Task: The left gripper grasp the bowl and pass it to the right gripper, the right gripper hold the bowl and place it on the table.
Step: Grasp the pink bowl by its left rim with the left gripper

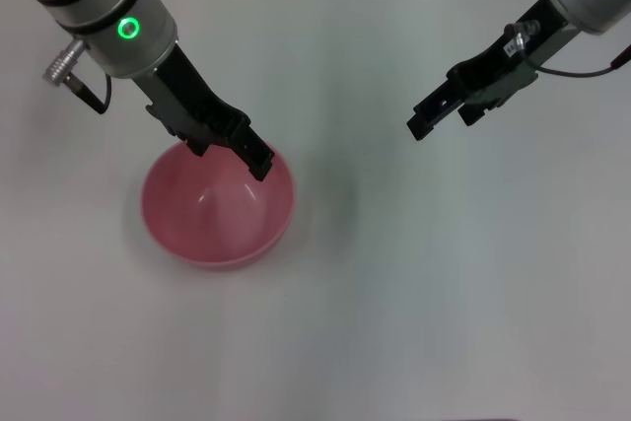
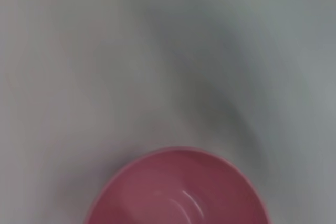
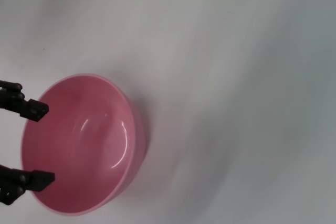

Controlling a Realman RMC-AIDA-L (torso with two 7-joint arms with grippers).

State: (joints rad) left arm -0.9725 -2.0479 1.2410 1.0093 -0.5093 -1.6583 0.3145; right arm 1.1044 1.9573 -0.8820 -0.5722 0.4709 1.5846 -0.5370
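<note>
Nearest me, the pink bowl sits upright on the white surface, toward my left side. My left gripper hangs over the bowl's far rim, released, fingers spread; the right wrist view shows two dark fingertips over the bowl's opening, not yet clenched. Farther off, well apart to the right, my right gripper hovers above the surface, released and holding nothing. My worry: the glossy, curved wall could slip between my fingers if I pinch too shallowly, tipping the bowl or dropping it before the handover.
</note>
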